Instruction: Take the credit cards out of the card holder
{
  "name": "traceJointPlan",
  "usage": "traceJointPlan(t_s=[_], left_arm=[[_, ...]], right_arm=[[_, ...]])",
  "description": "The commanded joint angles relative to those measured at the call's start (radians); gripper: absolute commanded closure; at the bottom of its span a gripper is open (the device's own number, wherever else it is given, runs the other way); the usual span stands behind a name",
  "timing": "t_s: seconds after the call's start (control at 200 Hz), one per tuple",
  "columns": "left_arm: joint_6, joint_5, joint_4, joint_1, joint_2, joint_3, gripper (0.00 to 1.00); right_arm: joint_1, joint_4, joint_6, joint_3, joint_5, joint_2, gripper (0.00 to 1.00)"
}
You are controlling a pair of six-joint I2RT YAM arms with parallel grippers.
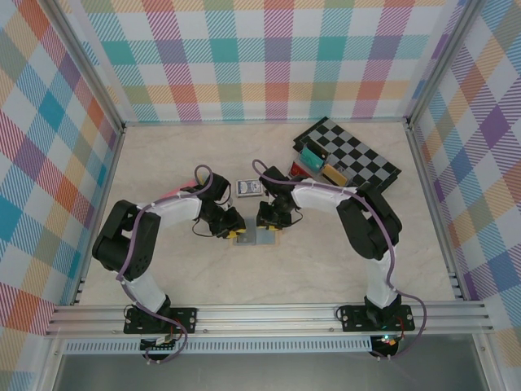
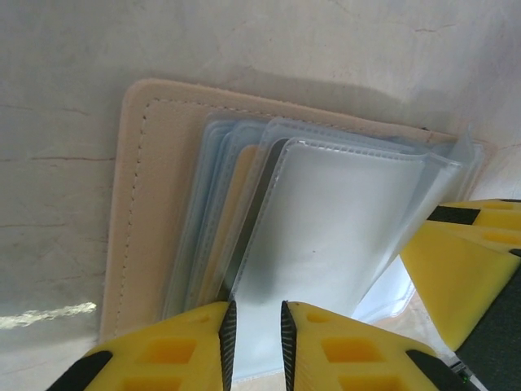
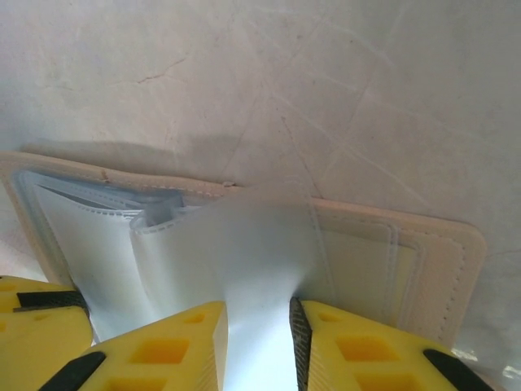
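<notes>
1. At the table's (image 1: 163, 163) centre, the card holder (image 1: 255, 237) lies open, long axis 9-to-3, equally near both arms.
2. The left end effector (image 2: 254, 342) and right end effector (image 3: 259, 342) are each narrowly open over clear sleeves (image 3: 244, 252) at 12 o'clock.
3. The left wrist view shows what seems a yellowish credit card (image 2: 230, 220) edge among them; the top view is too small for that.

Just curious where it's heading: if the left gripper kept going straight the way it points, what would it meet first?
A clear sleeve of the card holder: the left gripper has its near edge between the fingertips, so it would press into the sleeves, then probably the tan cover beneath.
</notes>
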Motion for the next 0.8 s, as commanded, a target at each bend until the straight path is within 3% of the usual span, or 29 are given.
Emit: traceJointPlan(t_s=[0.0, 0.26, 0.5, 0.795], left_arm=[[0.013, -0.010, -0.012, -0.014, 0.033, 0.004, 0.77], [0.011, 0.001, 0.004, -0.013, 0.048, 0.003, 0.82], [0.011, 0.024, 0.020, -0.014, 0.043, 0.000, 0.84], [-0.021, 0.018, 0.038, -0.010, -0.048, -0.021, 0.82]], right_arm=[[-0.005, 0.031, -0.049, -0.024, -0.023, -0.057, 0.66], [0.016, -0.010, -0.092, 0.004, -0.024, -0.002, 0.46], [0.047, -0.133, -0.079, 0.071, 0.110, 0.081, 0.46], [0.048, -0.211, -0.058, 0.082, 0.207, 0.154, 0.55]])
